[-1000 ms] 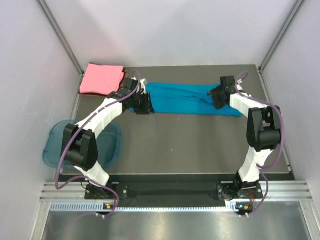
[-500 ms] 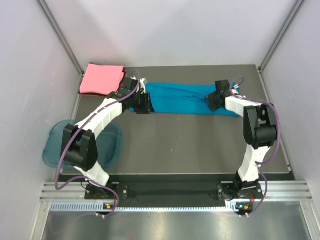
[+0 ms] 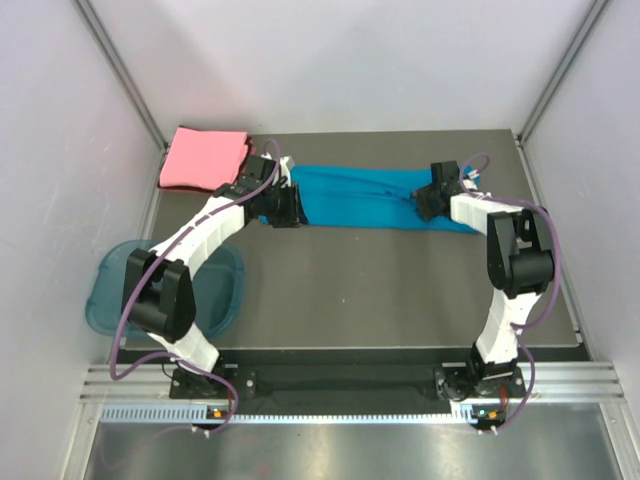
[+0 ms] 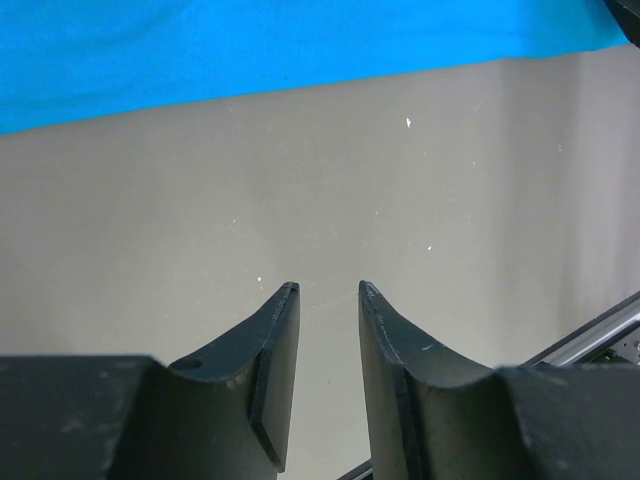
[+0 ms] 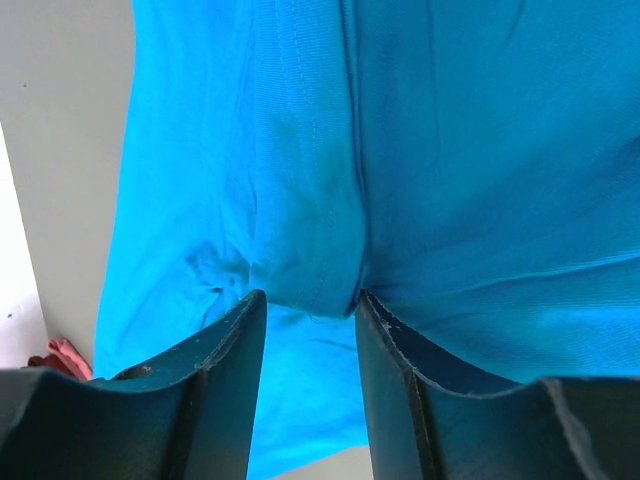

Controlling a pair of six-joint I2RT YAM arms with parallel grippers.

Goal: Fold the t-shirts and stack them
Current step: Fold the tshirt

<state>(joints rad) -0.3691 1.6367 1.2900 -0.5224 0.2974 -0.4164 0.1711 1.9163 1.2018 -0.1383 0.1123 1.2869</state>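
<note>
A teal-blue t-shirt (image 3: 370, 198) lies folded into a long strip across the far half of the table. The salmon-pink t-shirt (image 3: 205, 157) sits folded at the far left corner. My left gripper (image 3: 285, 208) hovers at the strip's left end. Its jaws are open over bare table (image 4: 328, 288), with the teal cloth (image 4: 250, 50) beyond them. My right gripper (image 3: 428, 203) is at the strip's right end. There its fingertips (image 5: 310, 298) are closing around a raised fold of the teal shirt (image 5: 450, 150), which fills the gap between them.
A translucent blue tub (image 3: 110, 290) sits on the table's near left part beside the left arm. The dark table (image 3: 350, 290) runs from the shirt strip to the arm bases. White walls enclose the back and both sides.
My right gripper slid a little left onto the teal shirt's right end and its jaws narrowed around a fold. The left arm stayed where it was.
</note>
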